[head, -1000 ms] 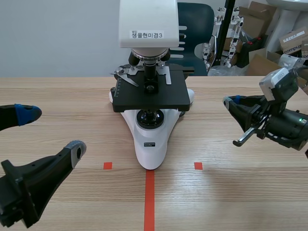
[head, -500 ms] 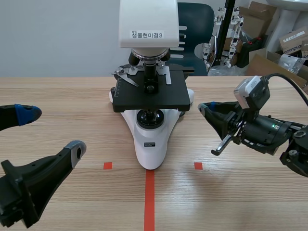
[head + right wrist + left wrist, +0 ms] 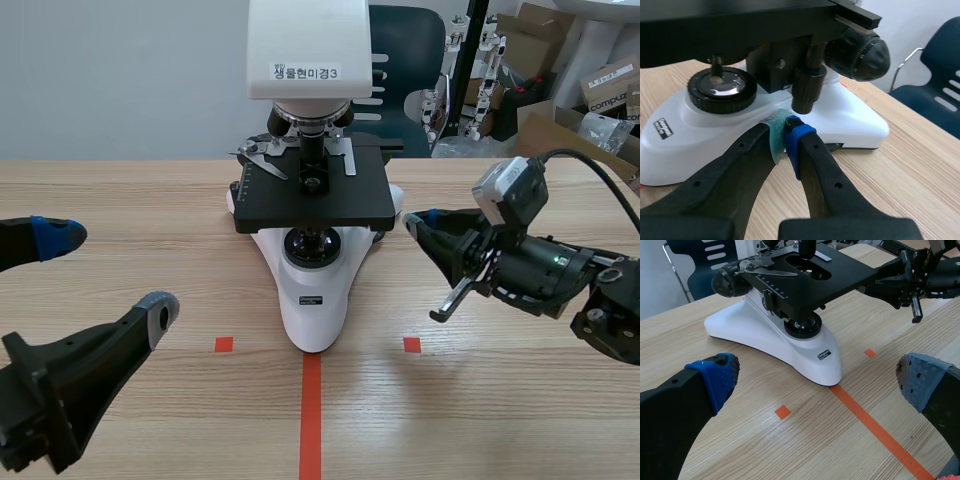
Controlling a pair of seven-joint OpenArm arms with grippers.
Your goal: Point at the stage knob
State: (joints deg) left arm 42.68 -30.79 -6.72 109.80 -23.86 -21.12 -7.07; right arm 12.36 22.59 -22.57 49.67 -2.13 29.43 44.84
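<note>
Right claw [image 3: 786,131], its thick black fingers pressed together on nothing, holds its green and blue dotted pads just below the stage knob [image 3: 807,92], a smooth black cylinder hanging under the flat matte stage [image 3: 740,15] of a glossy white microscope [image 3: 315,300] on the wood-grain bench [image 3: 500,400]. A ribbed focus knob [image 3: 860,50] bulges beside it. Left claw [image 3: 108,272] hangs wide apart and empty, well clear of the microscope. Whether the pads touch the knob cannot be told; the scene view cuts off the microscope's head.
</note>
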